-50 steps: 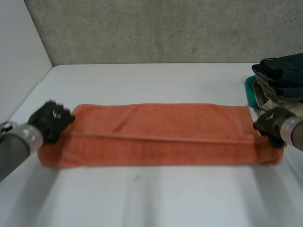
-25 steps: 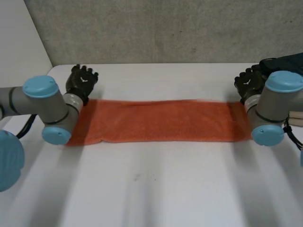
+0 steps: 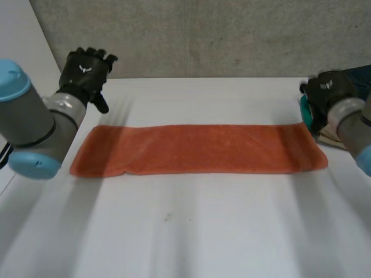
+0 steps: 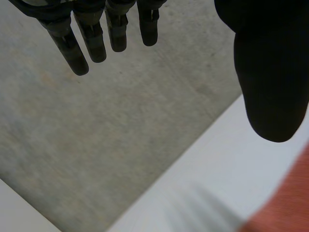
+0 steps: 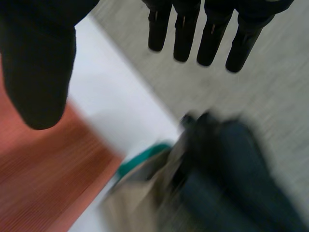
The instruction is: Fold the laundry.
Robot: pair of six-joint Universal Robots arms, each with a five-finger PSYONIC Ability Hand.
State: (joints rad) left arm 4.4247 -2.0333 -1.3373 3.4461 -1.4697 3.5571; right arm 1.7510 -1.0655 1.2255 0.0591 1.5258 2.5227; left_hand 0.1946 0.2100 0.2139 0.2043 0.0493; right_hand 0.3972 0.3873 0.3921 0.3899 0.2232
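Left hand (image 3: 87,72) open, fingers straight, empty, just beyond the far-left corner of the orange towel (image 3: 197,149). Right hand (image 3: 327,92) open too, off the far-right corner. Towel lies flat, a long strip across the table (image 3: 203,231).

Clothes pile (image 3: 360,78) just beside towel (image 3: 197,149)

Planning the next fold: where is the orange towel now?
In the head view the towel lies flat mid-table, its right end by the clothes pile.
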